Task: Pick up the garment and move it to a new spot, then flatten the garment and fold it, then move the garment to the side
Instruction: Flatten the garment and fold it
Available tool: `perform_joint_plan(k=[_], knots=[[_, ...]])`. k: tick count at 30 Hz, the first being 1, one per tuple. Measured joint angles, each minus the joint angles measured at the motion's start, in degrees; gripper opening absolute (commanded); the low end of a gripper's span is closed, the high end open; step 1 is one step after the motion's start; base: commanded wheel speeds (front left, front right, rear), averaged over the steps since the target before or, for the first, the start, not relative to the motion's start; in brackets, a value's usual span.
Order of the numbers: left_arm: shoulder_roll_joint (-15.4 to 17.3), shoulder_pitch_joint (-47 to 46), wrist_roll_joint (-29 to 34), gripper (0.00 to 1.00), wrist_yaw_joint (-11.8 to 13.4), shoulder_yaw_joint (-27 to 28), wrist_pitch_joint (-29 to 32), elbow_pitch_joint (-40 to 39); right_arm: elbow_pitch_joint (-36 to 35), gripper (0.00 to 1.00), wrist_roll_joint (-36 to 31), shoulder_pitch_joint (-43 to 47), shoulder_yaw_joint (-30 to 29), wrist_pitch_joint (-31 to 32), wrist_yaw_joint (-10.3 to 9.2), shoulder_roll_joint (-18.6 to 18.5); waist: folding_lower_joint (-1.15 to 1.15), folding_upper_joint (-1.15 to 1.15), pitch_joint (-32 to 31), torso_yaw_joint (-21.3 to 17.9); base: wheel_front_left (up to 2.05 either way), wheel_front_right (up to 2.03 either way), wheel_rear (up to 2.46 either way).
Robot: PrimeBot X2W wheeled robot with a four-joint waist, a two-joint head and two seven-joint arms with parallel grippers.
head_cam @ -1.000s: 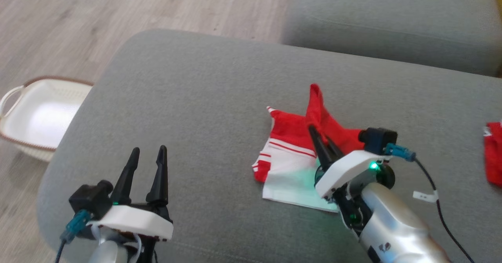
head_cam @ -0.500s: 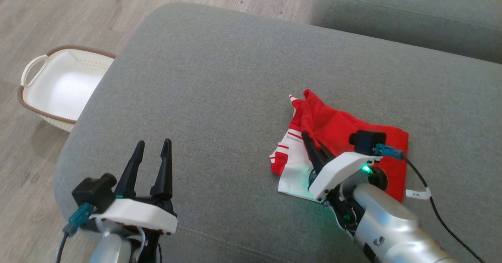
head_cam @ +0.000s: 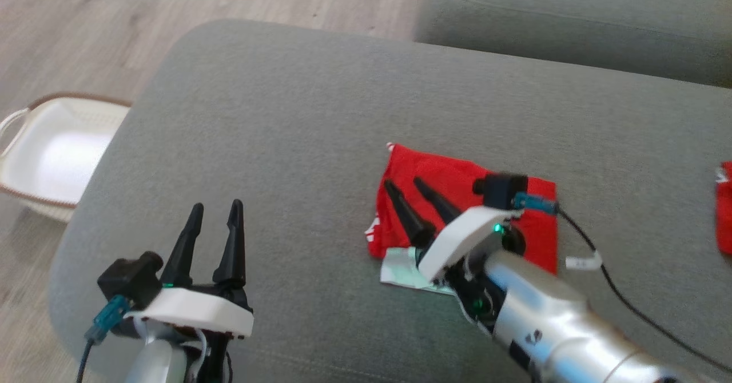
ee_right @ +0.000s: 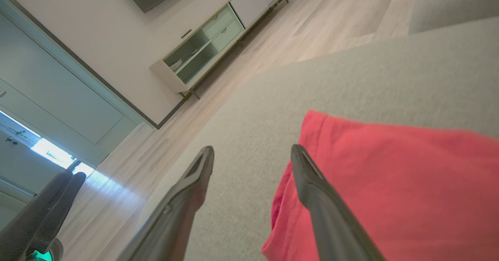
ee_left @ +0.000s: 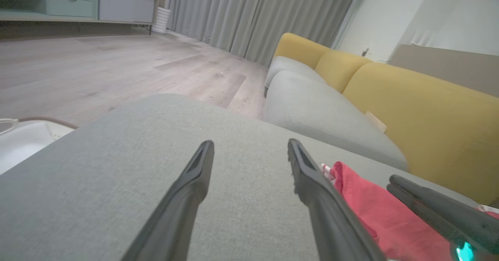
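Note:
The garment (head_cam: 457, 168) is red with a white striped edge, and it lies folded on the grey sofa cushion (head_cam: 286, 114). A strip of its white part (head_cam: 399, 272) peeks out at the near side. My right gripper (head_cam: 405, 183) hovers open over the garment's left part with nothing between its fingers. In the right wrist view the garment (ee_right: 390, 183) lies under the right finger, the gripper (ee_right: 251, 149) straddling its edge. My left gripper (head_cam: 215, 207) stands open and empty at the lower left, well clear of the cloth. In the left wrist view the gripper (ee_left: 250, 143) points over bare cushion, the garment (ee_left: 362, 198) to its right.
A white basket (head_cam: 20, 168) sits on the wood floor to the left of the cushion. Another red cloth (head_cam: 725, 208) shows at the right edge. A second grey cushion (head_cam: 572, 17) lies beyond, and a yellow sofa back (ee_left: 409, 105) rises behind it.
My right gripper has opened and let go of the raised red flap, which now lies flat over the white part. The head camera has shifted. The left arm has stayed put.

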Motion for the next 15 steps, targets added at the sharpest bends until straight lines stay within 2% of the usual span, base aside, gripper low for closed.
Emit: perform_joint_plan(k=[3, 6, 11, 15], knots=[[0.00, 0.01, -0.01, 1.00, 0.16, 0.21, 0.00, -0.63, 1.55, 1.00, -2.36, -2.46, -1.62, -0.33, 0.00, 0.08, 0.00, 0.00, -0.60, -1.98, 0.00, 0.00, 0.00], [-0.01, 0.04, -0.25, 1.00, 0.32, 0.54, 0.00, -2.01, 3.61, 1.00, -9.22, -4.05, -7.65, -0.40, 0.00, 0.08, 0.00, 0.00, -1.07, -4.17, 0.00, 0.00, 0.00], [0.00, 0.08, -0.32, 1.00, 0.75, 1.38, 0.00, -3.99, 4.67, 1.00, -26.38, -3.37, -22.04, -0.41, 0.00, -0.12, 0.00, 0.00, -1.59, -7.76, 0.00, 0.00, 0.00], [-0.01, 0.10, -0.32, 1.00, 1.19, 1.42, 0.00, -4.85, -1.43, 1.00, -39.80, 1.77, -34.93, -0.56, 0.00, -1.49, 0.00, 0.00, -1.95, -10.09, 0.00, 0.00, 0.00]])
